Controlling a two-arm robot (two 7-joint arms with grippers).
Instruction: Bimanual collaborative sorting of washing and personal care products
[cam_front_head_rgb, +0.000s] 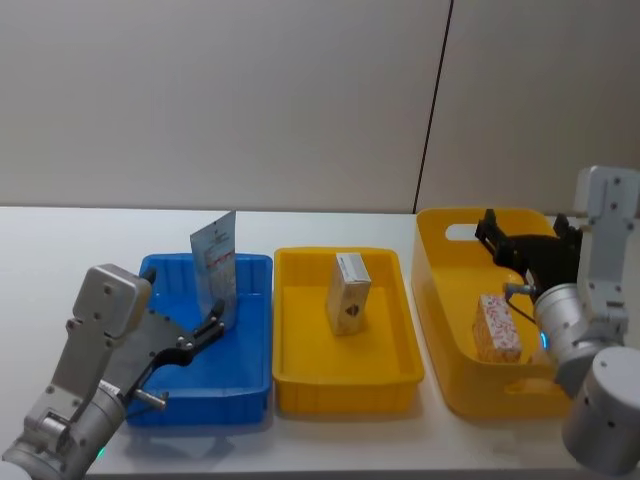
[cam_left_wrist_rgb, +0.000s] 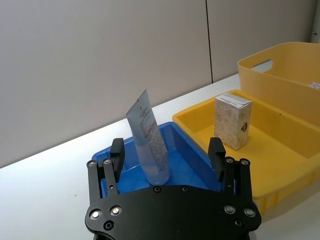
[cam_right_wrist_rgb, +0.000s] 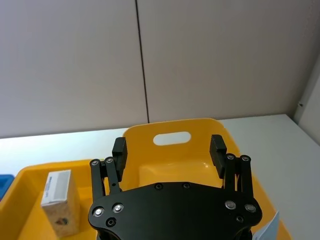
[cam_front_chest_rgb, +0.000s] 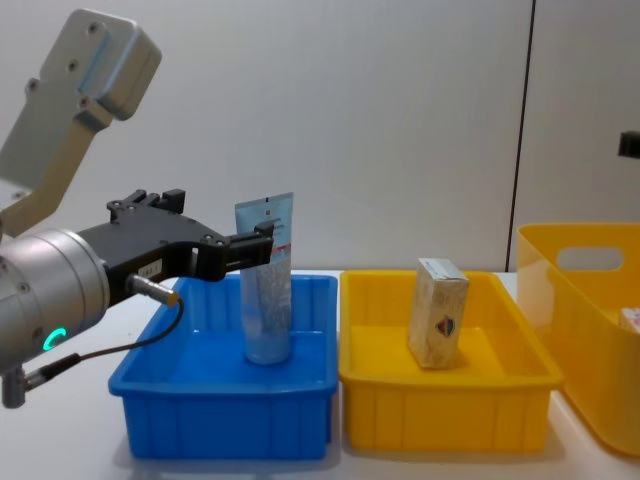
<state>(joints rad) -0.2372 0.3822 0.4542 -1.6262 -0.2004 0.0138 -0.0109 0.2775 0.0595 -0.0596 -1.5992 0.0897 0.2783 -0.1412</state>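
Observation:
A pale blue squeeze tube (cam_front_head_rgb: 215, 262) (cam_left_wrist_rgb: 149, 142) (cam_front_chest_rgb: 268, 290) stands upright on its cap in the blue bin (cam_front_head_rgb: 245, 385) (cam_front_chest_rgb: 220, 405). My left gripper (cam_front_head_rgb: 214, 326) (cam_left_wrist_rgb: 167, 152) (cam_front_chest_rgb: 262, 243) is open at the bin's front, its fingers on either side of the tube and apart from it. A tall beige box (cam_front_head_rgb: 348, 292) (cam_left_wrist_rgb: 233, 120) (cam_front_chest_rgb: 438, 312) (cam_right_wrist_rgb: 59, 200) stands in the yellow tray (cam_front_head_rgb: 300, 395) (cam_front_chest_rgb: 440, 405). A white box with red-orange pattern (cam_front_head_rgb: 497, 327) lies in the yellow basket (cam_front_head_rgb: 450, 360) (cam_right_wrist_rgb: 200, 165). My right gripper (cam_front_head_rgb: 522, 238) (cam_right_wrist_rgb: 168, 150) hangs open above that basket, holding nothing.
The three containers stand side by side on a white table (cam_front_head_rgb: 60, 260), close to a grey wall. The basket's far wall has a handle slot (cam_right_wrist_rgb: 171, 138). A pale blue corner of something (cam_right_wrist_rgb: 266, 231) shows beside the right wrist.

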